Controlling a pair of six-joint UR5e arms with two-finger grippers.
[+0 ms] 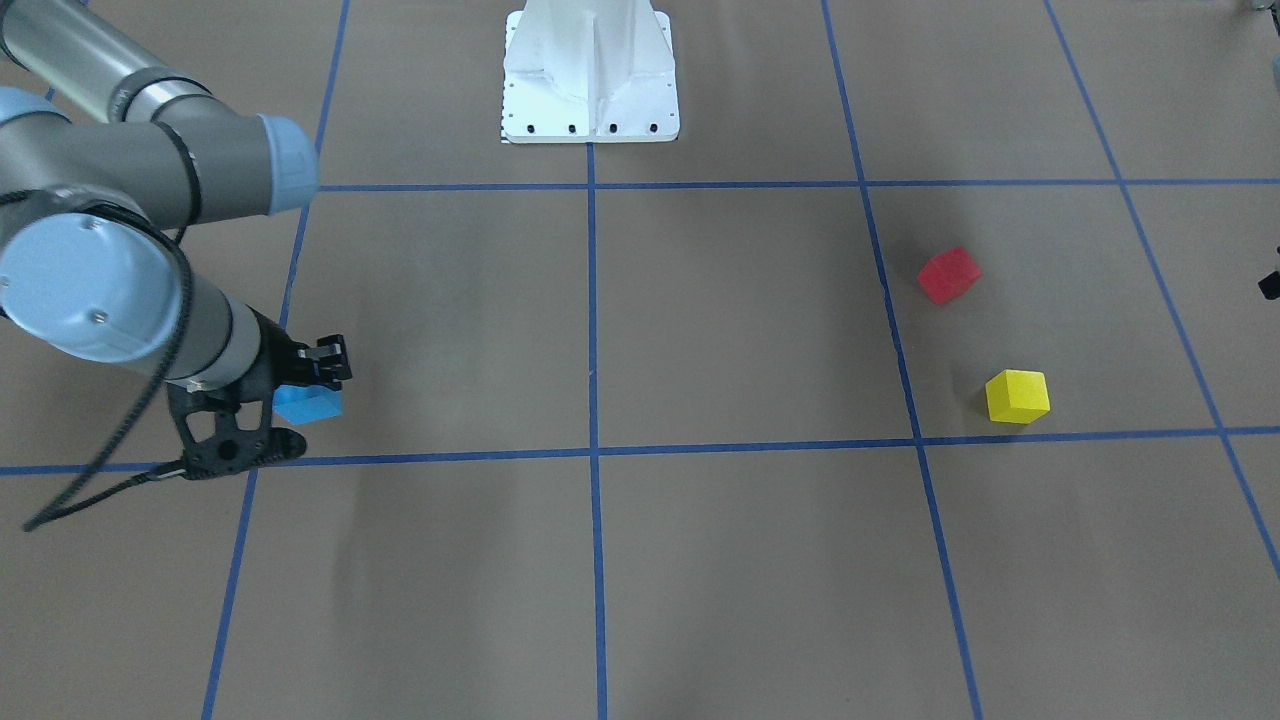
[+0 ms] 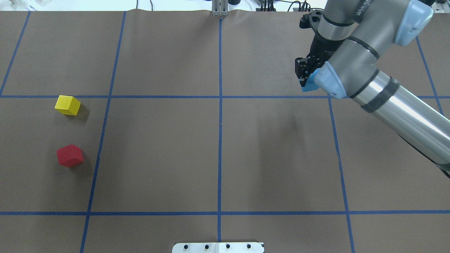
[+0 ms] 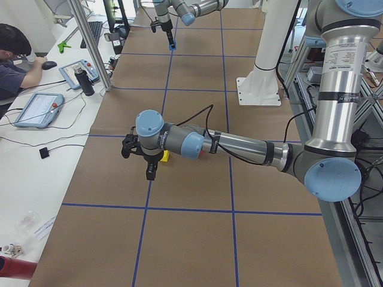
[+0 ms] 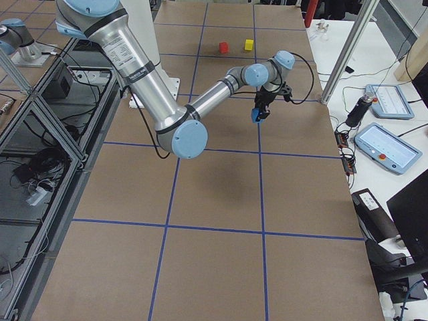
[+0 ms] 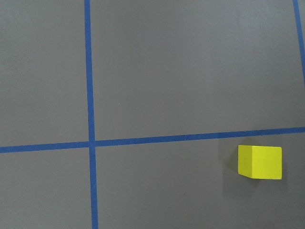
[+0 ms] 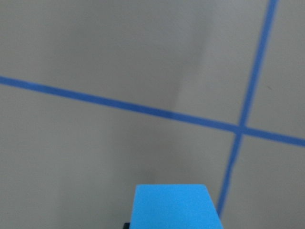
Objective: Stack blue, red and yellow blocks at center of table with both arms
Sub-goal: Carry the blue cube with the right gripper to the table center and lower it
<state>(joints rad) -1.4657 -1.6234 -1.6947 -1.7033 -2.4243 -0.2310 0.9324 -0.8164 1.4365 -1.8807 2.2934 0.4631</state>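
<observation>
Table point(image 1: 740, 330): one. Landmark: white pedestal base point(image 1: 590, 75).
Arms: two.
Right gripper point(image 1: 312, 385): clamped on blue block point(image 1: 308, 405), held clear of table, forward-right of base.
Left gripper point(image 3: 150, 172): spread cannot be told.
Blocks: three, one per colour. Red block point(image 1: 948, 275) and yellow block point(image 1: 1017, 396) forward-left of base, yellow farther out.
Judged light, rigid, matte, non-fragile. Grip opposite flat faces.

The blue block point(image 2: 309, 86) is a small sky-blue cube. It is at the upper right of the overhead view, pinched in the right end effector point(image 2: 304, 80). The yellow block point(image 2: 68, 105) lies on the brown table point(image 2: 158, 158) at the far left. The red block point(image 2: 70, 155) lies below it, near but not touching.
</observation>
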